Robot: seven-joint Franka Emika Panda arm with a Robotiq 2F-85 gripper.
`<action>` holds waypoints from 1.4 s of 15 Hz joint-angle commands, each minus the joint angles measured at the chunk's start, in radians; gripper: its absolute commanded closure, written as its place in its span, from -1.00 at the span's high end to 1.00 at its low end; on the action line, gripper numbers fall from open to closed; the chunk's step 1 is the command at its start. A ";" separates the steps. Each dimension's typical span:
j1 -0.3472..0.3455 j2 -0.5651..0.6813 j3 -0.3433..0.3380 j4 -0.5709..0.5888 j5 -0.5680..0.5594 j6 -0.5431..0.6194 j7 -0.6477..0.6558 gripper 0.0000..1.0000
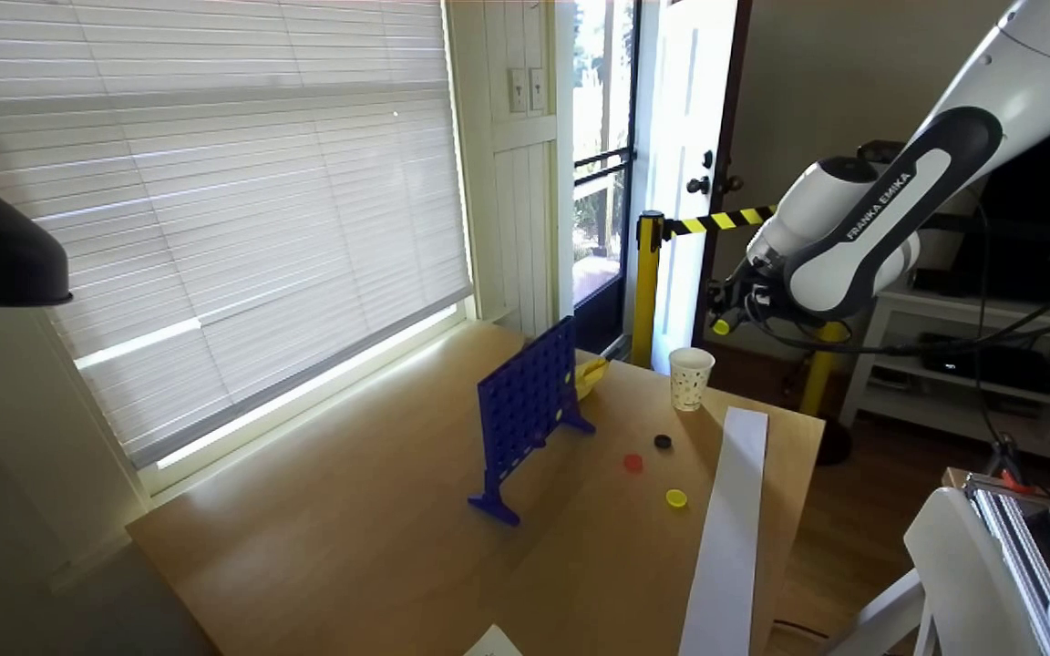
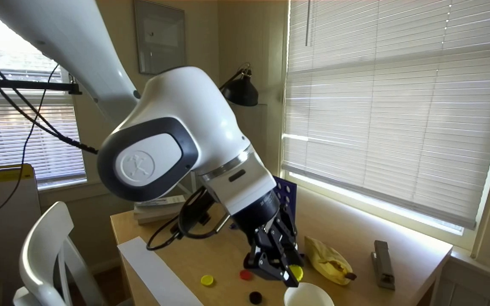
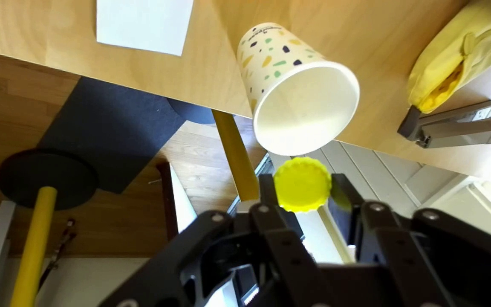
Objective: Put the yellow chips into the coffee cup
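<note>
Coffee cup (image 3: 281, 70): smooth paper, matt outside. Yellow chip (image 3: 302, 184): plastic, ridged edge. Pincer (image 3: 304, 187): matt with metallic spots. Surface (image 1: 352, 510): smooth wood, soft sheen. Blue rack (image 1: 530, 401): smooth plastic. Banana pouch (image 3: 454, 55): creased cloth. White strip (image 1: 730, 538): matt paper. Arm (image 2: 194, 110): smooth, glossy finish. Stapler (image 2: 383, 265): satin, looks metal.

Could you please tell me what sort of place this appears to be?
Probably a room in a home or small office, perhaps set up for robot trials: the slatted window blinds and grey stapler suggest the former, the yellow-and-black striped tape the latter.
</note>
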 commanded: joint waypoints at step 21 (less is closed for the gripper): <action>-0.177 0.245 0.269 0.210 0.409 0.021 -0.397 0.50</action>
